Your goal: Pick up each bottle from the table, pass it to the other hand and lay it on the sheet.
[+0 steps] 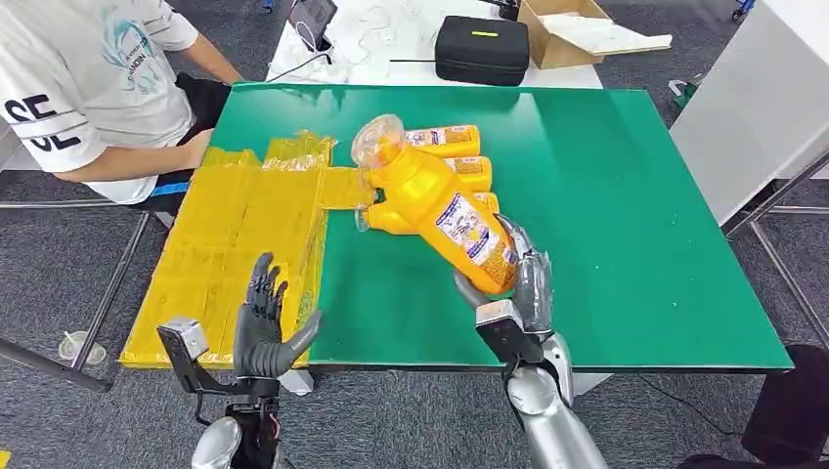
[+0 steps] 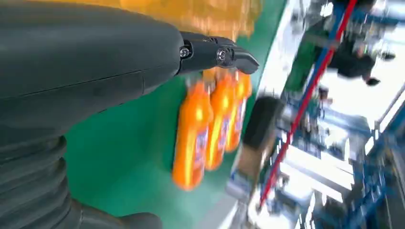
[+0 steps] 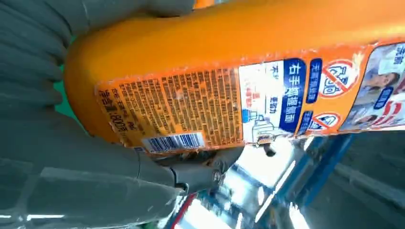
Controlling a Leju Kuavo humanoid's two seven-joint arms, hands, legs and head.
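My right hand [image 1: 518, 283] grips the base of a large orange bottle [image 1: 440, 205], lifted above the green table [image 1: 626, 195] and tilted with its clear cap toward the far left. Up close, the right wrist view shows the bottle's label [image 3: 229, 109] against my right hand [image 3: 71, 157]. Three more orange bottles [image 1: 459, 156] lie side by side on the table behind it, also seen as bottles [image 2: 210, 124] in the left wrist view. My left hand [image 1: 264, 327] hovers open over the near edge of the yellow sheet [image 1: 235, 244], fingers spread upward, with its dark cover and fingers [image 2: 215, 53] close to the left wrist camera.
A person in a white shirt [image 1: 88, 88] sits at the far left with a forearm on the sheet's corner. A white table behind holds a black case [image 1: 481, 49] and a cardboard box [image 1: 567, 29]. The right half of the green table is bare.
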